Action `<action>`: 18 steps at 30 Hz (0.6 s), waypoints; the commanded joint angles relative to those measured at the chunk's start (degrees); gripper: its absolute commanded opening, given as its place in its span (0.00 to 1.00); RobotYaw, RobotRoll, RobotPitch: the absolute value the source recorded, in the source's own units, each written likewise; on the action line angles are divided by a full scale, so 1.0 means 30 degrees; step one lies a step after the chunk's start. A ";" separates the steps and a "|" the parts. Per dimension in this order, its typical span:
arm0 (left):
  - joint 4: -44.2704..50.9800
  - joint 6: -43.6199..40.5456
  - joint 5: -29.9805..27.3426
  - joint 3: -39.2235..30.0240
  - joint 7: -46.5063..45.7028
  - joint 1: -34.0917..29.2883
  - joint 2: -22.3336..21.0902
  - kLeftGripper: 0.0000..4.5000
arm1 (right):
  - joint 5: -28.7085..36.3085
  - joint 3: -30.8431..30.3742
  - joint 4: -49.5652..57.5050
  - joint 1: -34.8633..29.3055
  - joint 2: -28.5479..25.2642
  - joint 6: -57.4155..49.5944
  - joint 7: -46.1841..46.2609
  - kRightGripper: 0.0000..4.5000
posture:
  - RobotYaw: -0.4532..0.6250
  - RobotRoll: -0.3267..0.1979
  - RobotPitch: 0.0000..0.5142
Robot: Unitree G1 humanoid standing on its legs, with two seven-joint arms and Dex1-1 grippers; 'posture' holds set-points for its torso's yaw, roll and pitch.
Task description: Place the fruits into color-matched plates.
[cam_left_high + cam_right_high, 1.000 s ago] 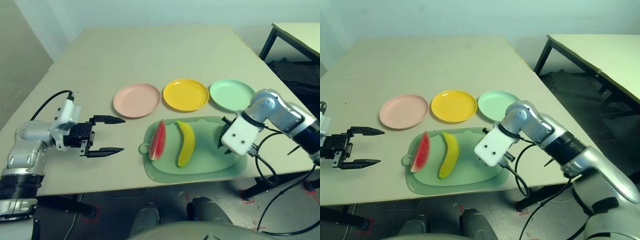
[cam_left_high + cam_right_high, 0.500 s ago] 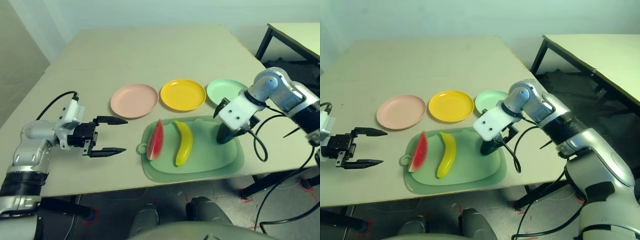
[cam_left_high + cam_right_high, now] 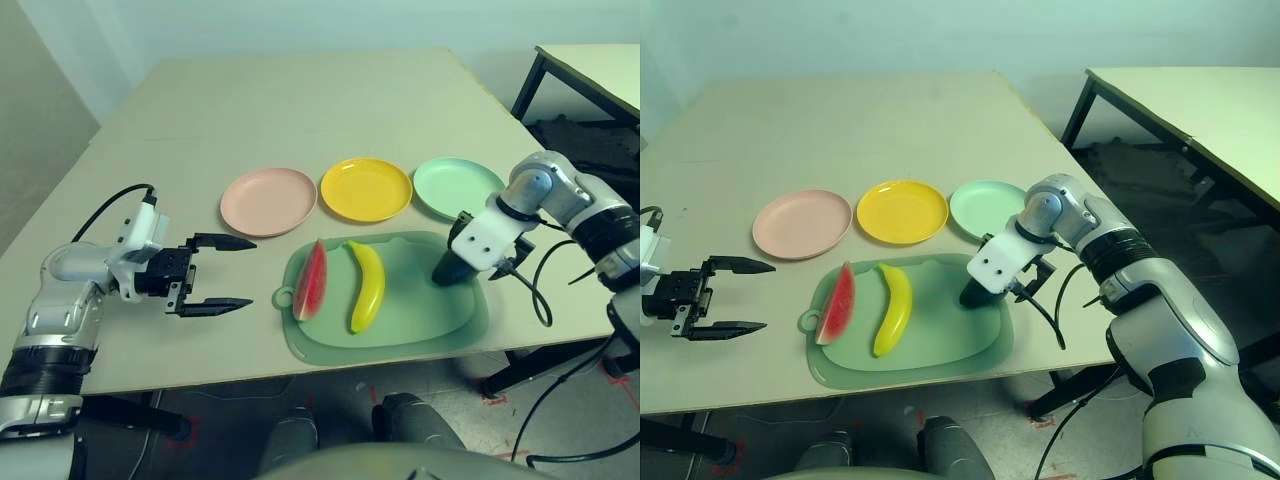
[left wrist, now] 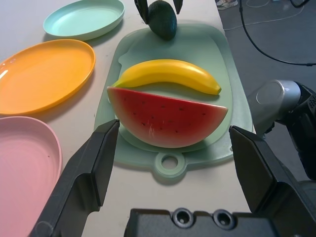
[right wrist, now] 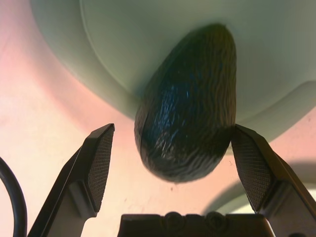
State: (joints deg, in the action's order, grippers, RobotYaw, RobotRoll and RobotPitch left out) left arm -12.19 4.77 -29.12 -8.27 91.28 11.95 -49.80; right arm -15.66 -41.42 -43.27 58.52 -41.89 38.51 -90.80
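Since a second ago my right jaws (image 3: 973,293) have moved over the dark green oval avocado (image 5: 187,103) at the pale green mat's (image 3: 400,325) right edge, spread wide, not gripping; my left jaws (image 3: 215,272) hang released near the surface's left edge.

The avocado (image 5: 190,106) is showing a rough, wrinkled skin; beside it on the smooth matt mat (image 4: 217,59), banana (image 4: 168,75) and watermelon (image 4: 168,118) are gleaming like glossy plastic.

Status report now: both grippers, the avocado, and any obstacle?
Left gripper open, idle beside mat. Right gripper open, jaws either side of avocado, not closed on it. Green plate bare; nothing in the way.
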 commanded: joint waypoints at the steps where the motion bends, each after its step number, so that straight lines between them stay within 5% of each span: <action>1: 0.0280 0.0229 0.0150 -0.0273 0.0003 -0.0094 -0.0274 1.00 | -0.0151 0.0536 -0.0139 -0.0167 0.0324 -0.0150 -0.0114 1.00 | 0.33 0.62 0.00; 5: 0.0302 0.0311 0.0159 -0.0167 -0.0028 0.0009 -0.0215 1.00 | -0.0465 0.0602 -0.0391 -0.0228 0.0388 -0.0204 0.0025 0.93 | 0.33 0.62 0.00; 9: 0.0465 0.0303 0.0129 -0.0102 -0.0089 0.0013 -0.0146 1.00 | -0.0409 0.0654 -0.0142 -0.0459 0.0311 -0.0407 -0.0267 0.69 | 0.33 0.62 0.00; 18: 0.0409 0.0067 -0.0031 -0.0253 -0.0273 0.0107 -0.0203 1.00 | -0.0376 0.1159 -0.0143 -0.0342 0.0478 -0.0687 -0.0546 0.69 | 0.33 0.62 0.01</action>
State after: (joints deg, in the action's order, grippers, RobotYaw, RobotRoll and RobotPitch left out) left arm -11.16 5.19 -29.18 -8.27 90.72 12.01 -50.12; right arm -16.57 -39.08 -43.39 57.27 -41.00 36.70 -92.23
